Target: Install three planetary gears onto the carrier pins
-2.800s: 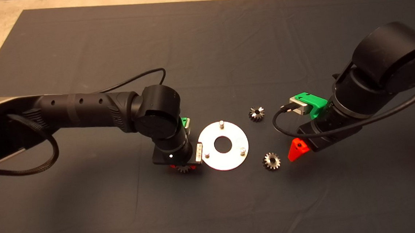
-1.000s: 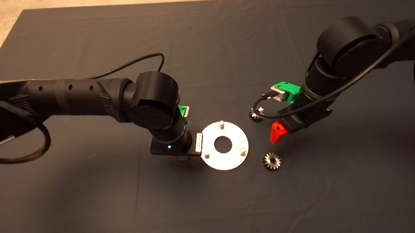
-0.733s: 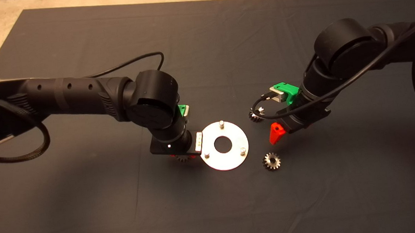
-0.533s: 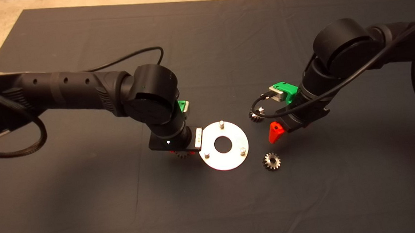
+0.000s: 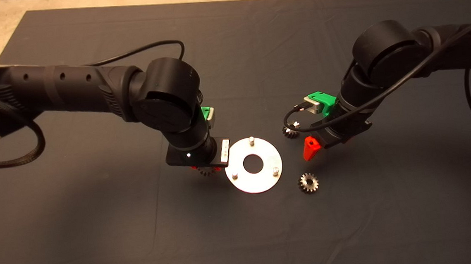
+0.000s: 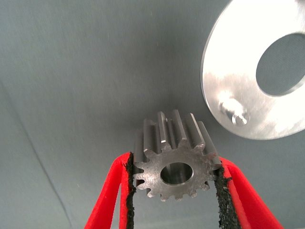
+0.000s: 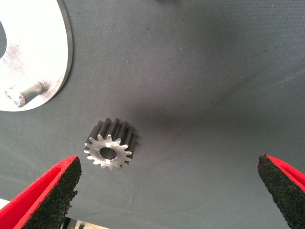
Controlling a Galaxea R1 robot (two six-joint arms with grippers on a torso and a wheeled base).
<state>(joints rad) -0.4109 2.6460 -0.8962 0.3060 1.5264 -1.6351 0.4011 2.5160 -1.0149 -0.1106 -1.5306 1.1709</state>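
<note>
**Left claw holds one gear beside the disc, right claw open over another**

I have the left claw (image 6: 174,191) clamped on a gear (image 6: 174,162), its two red fingers (image 6: 112,195) pressing the teeth from either side, the centre hole facing my wrist camera. From overhead that gear (image 5: 207,171) peeks out under the left wrist, just beside the left edge of the disc (image 5: 263,177) and clear of the mat (image 5: 101,224) covering the counter. The disc (image 6: 224,71) lies flat on the mat with its three pins standing up bare: the nearest pin (image 5: 235,175) is close to my held gear, one (image 5: 251,139) sits on the far side, one (image 5: 276,170) on the right.

My right claw (image 7: 171,191) is spread wide, fingers well apart, hanging above the mat to the right of the disc. A second gear (image 7: 110,143) lies on the mat between its pads, closer to one of them, touching neither. From above, that gear (image 5: 290,130) is in plain view, near the red fingertip (image 5: 309,149). The third gear (image 5: 308,182) lies on its own on the mat, just off the disc's upper right edge
</note>
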